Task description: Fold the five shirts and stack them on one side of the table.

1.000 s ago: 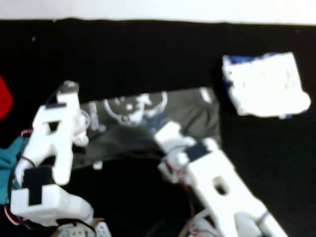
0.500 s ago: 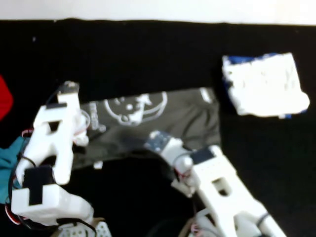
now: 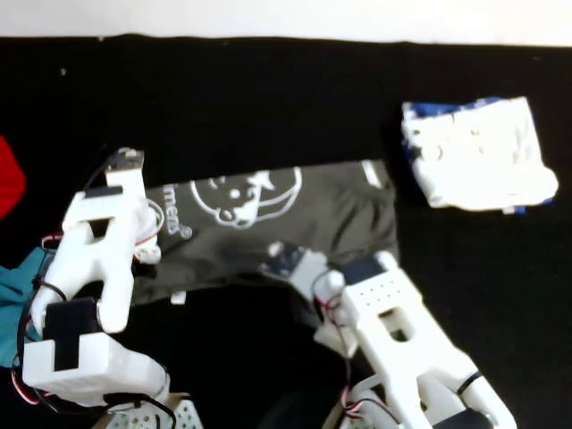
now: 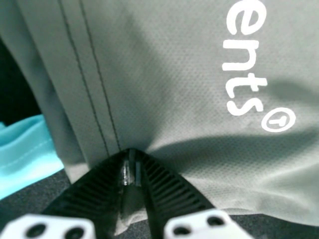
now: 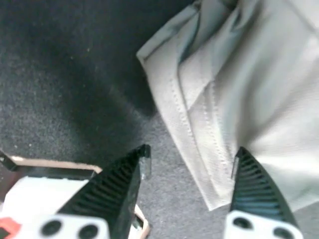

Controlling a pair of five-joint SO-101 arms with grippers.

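- Left gripper (image 4: pixel 130 162) had its black jaws pinched together on a fold of the grey shirt (image 3: pixel 304 210), close beside the double-stitched hem, and the cloth puckered up into the grip.
- From where I stood looking down, that held end was the shirt's left end, under the left arm at the middle left of the frame.
- Right gripper (image 5: pixel 191 160) hung partly open with nothing in it. One fingertip was over the dark table (image 3: pixel 268 89) and the other over grey cloth, so the jaws straddled a folded, stitched corner of the shirt's near edge.
- In the high view that gripper sat just below the centre of the frame, at the shirt's lower edge.
- The grey shirt lay flat across the middle of the frame. Its long axis ran left to right and rose slightly toward the right, with the white print on its left half and a small white label at its upper right corner.
- A folded white-and-blue shirt (image 3: pixel 478 152) rested at the upper right, well apart from the grey one.
- A teal garment (image 3: pixel 18 277) lay at the left edge, just beside the held end and partly behind the left arm.
- A red garment (image 3: pixel 7 179) showed above it at the left edge.
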